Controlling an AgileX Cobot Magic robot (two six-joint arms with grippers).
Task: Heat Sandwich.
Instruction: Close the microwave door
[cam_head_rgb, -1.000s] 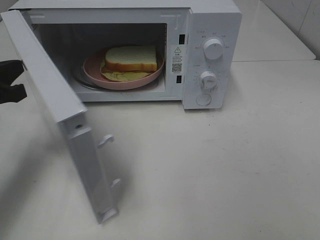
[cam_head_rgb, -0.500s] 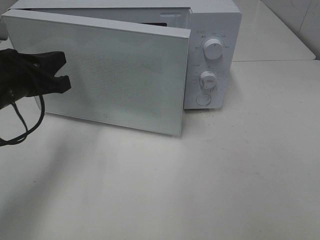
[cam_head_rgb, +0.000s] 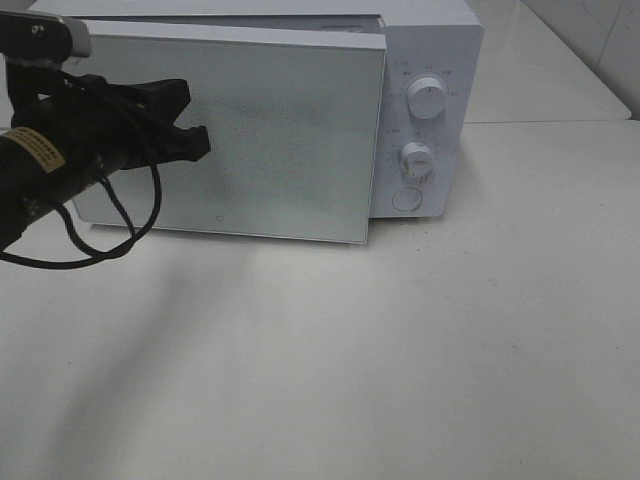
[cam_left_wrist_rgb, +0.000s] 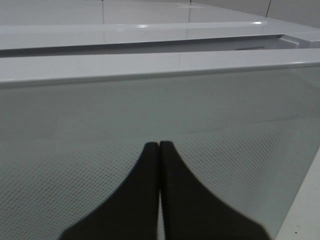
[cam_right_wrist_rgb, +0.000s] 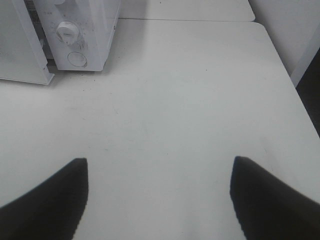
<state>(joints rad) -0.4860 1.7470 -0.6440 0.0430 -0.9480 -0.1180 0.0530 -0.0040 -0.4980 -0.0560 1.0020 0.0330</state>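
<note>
Two hands show here, and they stand differently. The left hand (cam_head_rgb: 192, 120) has its black fingers (cam_left_wrist_rgb: 150, 165) pressed flat together with nothing between them, and its tips sit at the frosted glass of the microwave door (cam_head_rgb: 280, 150), on the half away from the control panel; whether they actually touch the glass I cannot tell. A yellow label (cam_head_rgb: 35, 152) shows on that arm and a black cable (cam_head_rgb: 110, 240) loops below it. The right hand (cam_right_wrist_rgb: 159, 161) hangs over bare desk (cam_head_rgb: 400, 350) with its fingers spread wide apart, holding nothing, well clear of the oven.

The white microwave (cam_head_rgb: 430, 60) stands at the back of the desk. Its door is swung almost shut but not latched (a thin gap shows along its top edge in the left wrist view, and its free corner stands a little proud of the panel). Beside the door sit the upper knob (cam_head_rgb: 427, 98), the lower knob (cam_head_rgb: 417, 160) and a round button (cam_head_rgb: 407, 199).

The sandwich cannot be seen in any view; the door covers the oven's cavity.
</note>
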